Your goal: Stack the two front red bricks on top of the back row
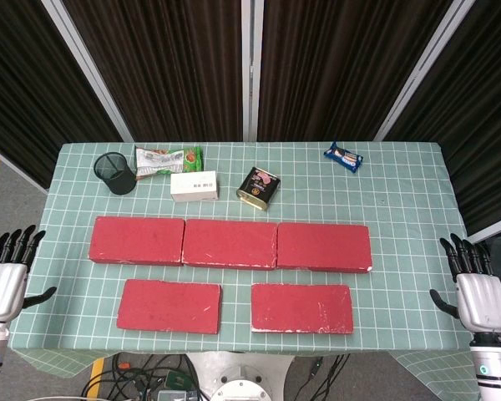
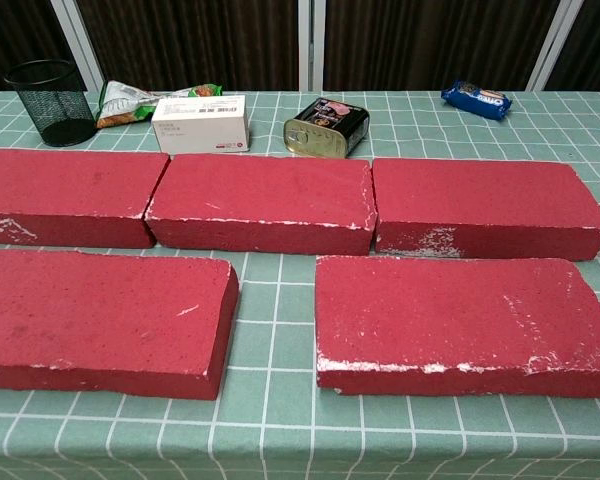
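Two red bricks lie flat in the front row: the front left brick [image 1: 169, 306] [image 2: 100, 320] and the front right brick [image 1: 302, 308] [image 2: 465, 322]. Behind them a back row of three red bricks runs side by side: left [image 1: 137, 241] [image 2: 65, 195], middle [image 1: 230, 244] [image 2: 263, 200], right [image 1: 324, 247] [image 2: 485, 205]. My left hand [image 1: 7, 276] hangs off the table's left edge, fingers apart and holding nothing. My right hand [image 1: 476, 288] hangs off the right edge, likewise open. Neither hand shows in the chest view.
On the green checked tablecloth [image 1: 401, 209], behind the bricks, stand a black mesh cup [image 1: 115, 173] [image 2: 50, 102], a green snack bag [image 1: 167, 160], a white box [image 1: 194, 185] [image 2: 200, 124], a dark tin [image 1: 259, 186] [image 2: 328, 127] and a blue packet [image 1: 343, 156] [image 2: 477, 99].
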Controlling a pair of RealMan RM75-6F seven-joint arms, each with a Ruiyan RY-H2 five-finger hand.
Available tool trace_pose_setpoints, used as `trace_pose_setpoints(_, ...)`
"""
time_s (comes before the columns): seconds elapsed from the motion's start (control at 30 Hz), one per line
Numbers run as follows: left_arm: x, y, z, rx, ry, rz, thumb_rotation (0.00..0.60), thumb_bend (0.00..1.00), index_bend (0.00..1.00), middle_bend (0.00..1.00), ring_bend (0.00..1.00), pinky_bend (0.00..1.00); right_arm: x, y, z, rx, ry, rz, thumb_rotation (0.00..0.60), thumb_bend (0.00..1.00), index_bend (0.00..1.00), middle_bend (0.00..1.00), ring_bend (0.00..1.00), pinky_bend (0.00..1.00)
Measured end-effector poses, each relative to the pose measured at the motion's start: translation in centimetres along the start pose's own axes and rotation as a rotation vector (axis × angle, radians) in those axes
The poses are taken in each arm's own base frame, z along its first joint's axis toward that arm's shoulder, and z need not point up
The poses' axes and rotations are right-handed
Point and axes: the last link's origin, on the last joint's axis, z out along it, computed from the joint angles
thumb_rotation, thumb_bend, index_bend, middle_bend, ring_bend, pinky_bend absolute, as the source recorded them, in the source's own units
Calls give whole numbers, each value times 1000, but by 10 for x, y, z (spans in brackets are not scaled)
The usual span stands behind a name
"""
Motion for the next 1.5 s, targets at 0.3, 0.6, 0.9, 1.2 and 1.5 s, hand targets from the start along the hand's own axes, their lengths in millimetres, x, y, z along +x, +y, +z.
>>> trace_pose_setpoints(0.3,-3,4,-2,-8,-26,-37,600,0,82,9,0,0,2,1,1,-2,0,9,600,151,0,0,0,0)
trace_pose_setpoints(0.6,1,25,-7,-68,-107,-123,600,0,82,9,0,0,5,4,2,1,-1,12,600,153,0,0,0,0)
trace_pose_setpoints(0.9,-5,72,-8,-208,-279,-182,600,0,80,9,0,0,8,11,7,-17,10,31,600,152,0,0,0,0)
trace_pose_setpoints(1.2,-20,122,2,-359,-430,-239,600,0,73,9,0,0,6,15,8,-28,6,35,600,153,0,0,0,0)
trace_pose_setpoints(1.5,-26,156,3,-420,-513,-226,600,0,67,9,0,0,3,20,8,-46,2,44,600,152,0,0,0,0)
